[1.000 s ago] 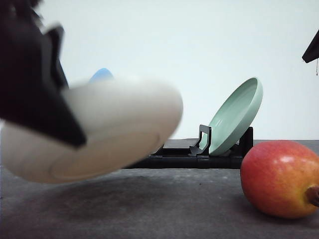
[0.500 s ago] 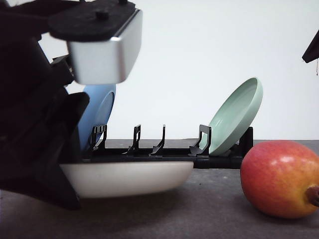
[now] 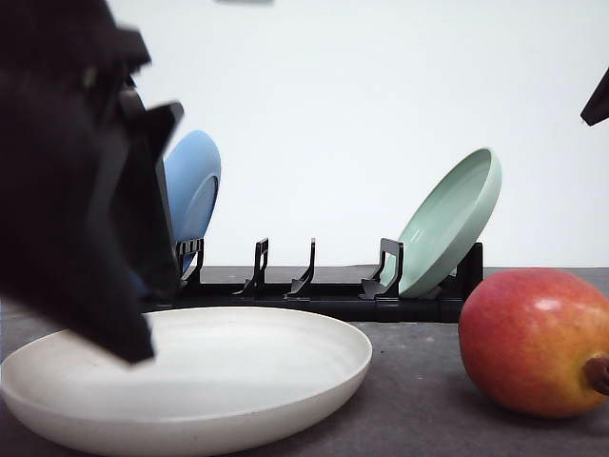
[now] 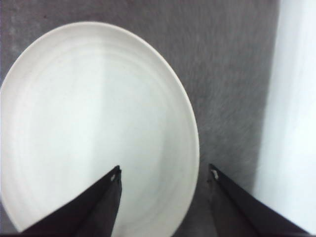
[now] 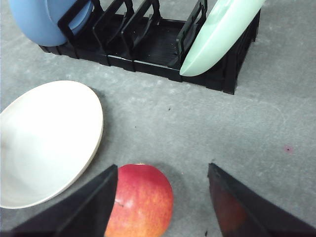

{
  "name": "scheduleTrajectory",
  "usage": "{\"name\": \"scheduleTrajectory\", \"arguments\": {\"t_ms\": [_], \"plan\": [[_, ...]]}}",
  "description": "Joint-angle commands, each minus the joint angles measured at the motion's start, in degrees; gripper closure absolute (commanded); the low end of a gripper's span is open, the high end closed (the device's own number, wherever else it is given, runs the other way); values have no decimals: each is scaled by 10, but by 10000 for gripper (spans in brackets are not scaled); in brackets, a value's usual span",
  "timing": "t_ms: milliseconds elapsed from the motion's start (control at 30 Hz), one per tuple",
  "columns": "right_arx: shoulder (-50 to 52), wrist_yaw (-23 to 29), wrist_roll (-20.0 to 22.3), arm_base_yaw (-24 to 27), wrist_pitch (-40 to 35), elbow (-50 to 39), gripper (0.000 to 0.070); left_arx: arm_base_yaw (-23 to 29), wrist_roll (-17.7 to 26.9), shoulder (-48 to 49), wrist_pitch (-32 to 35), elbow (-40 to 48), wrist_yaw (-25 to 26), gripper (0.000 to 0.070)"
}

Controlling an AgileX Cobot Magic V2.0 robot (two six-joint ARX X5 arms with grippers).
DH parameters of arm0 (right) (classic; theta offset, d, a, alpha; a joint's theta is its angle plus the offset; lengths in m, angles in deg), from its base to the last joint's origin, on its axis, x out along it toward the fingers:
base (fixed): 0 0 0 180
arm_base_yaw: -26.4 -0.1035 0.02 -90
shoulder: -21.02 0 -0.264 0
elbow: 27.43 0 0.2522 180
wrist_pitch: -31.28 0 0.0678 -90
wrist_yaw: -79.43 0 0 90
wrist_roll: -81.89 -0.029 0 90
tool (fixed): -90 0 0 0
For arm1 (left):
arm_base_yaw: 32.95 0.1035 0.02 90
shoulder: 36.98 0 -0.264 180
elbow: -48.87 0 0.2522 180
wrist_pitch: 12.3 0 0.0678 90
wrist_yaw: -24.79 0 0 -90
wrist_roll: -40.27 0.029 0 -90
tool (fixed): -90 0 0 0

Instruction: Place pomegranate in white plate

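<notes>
red fading to orange-yellow, the large round smooth pomegranate [image 3: 535, 342] sits on the dark grey surface [image 3: 409, 419] to my right, just beside the round shallow off-white plate [image 3: 190, 381] but apart from it, with its small brown crown [image 3: 598, 373] pointing further right. from the right wrist camera i see it lying partly between the spread fingers of the right hand [image 5: 163, 173], which is released and holds nothing.

i judge the fruit fairly heavy and stiff, with a waxy, slippery skin that curves away everywhere, so a shallow pinch could squirt it out. i would take it across its widest middle, clear of the crown, and close firmly; the rind should bear that. being round, it may roll if nudged first.

the white plate lies flat on the surface, empty, right under the left hand [image 4: 163, 173], whose fingers stand parted with the plate's near rim between them, released as far as i can tell.

behind both stands a black slotted plastic dish rack [image 3: 314, 286], with a blue plate [image 3: 193, 186] upright at its left end and a pale green plate [image 3: 452, 219] leaning at its right end.
</notes>
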Motion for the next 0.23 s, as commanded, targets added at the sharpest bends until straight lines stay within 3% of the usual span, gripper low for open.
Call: {"name": "scheduleTrajectory", "arguments": {"t_ms": [0,67,200], "plan": [[-2,0,7,-2,-3,9,331,13,-57,9,-2,-13,44,373],[-2,0,7,-2,-3,9,331,46,-90,31,-3,-13,84,374],[-2,0,7,-2,-1,9,331,119,-155,78,-19,-13,93,375]]}}
